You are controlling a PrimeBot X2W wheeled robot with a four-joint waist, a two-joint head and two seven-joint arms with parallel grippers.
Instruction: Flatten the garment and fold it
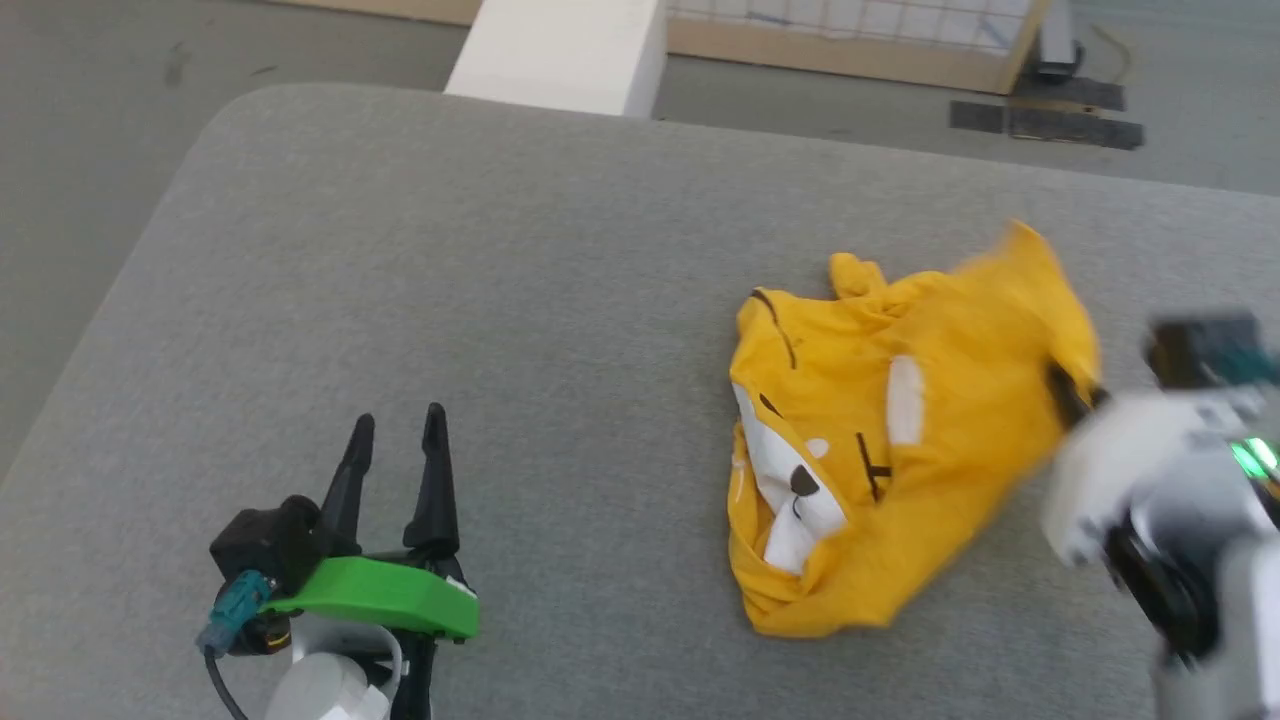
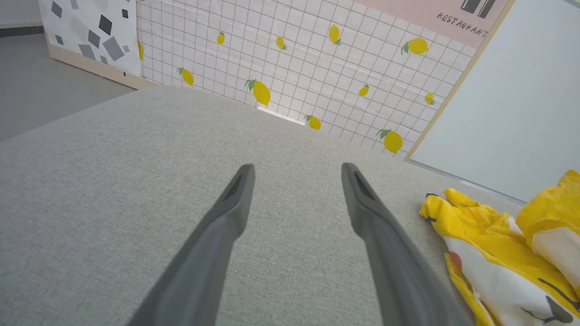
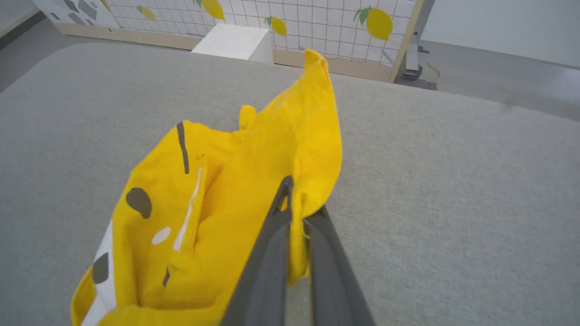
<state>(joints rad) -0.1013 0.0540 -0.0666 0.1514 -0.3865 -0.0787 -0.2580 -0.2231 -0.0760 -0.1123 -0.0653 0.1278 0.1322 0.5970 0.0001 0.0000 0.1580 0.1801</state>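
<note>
Yellow garment (image 3: 253,149) pinched in right end effector (image 3: 302,198).

We are looking across a wide grey woven-fabric tabletop with a rounded corner (image 1: 400,250), with dull grey floor (image 1: 90,150) lying around it. Beyond it we are seeing a white rectangular block (image 1: 560,50), a wood-framed white grid panel printed with yellow lemons (image 2: 294,68), and a plain pale wall (image 2: 521,113).

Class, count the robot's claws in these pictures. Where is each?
2. The left claw is open at the lower left over the grey surface; the right claw, at the right, is shut on the garment's edge. None seems hidden.
</note>
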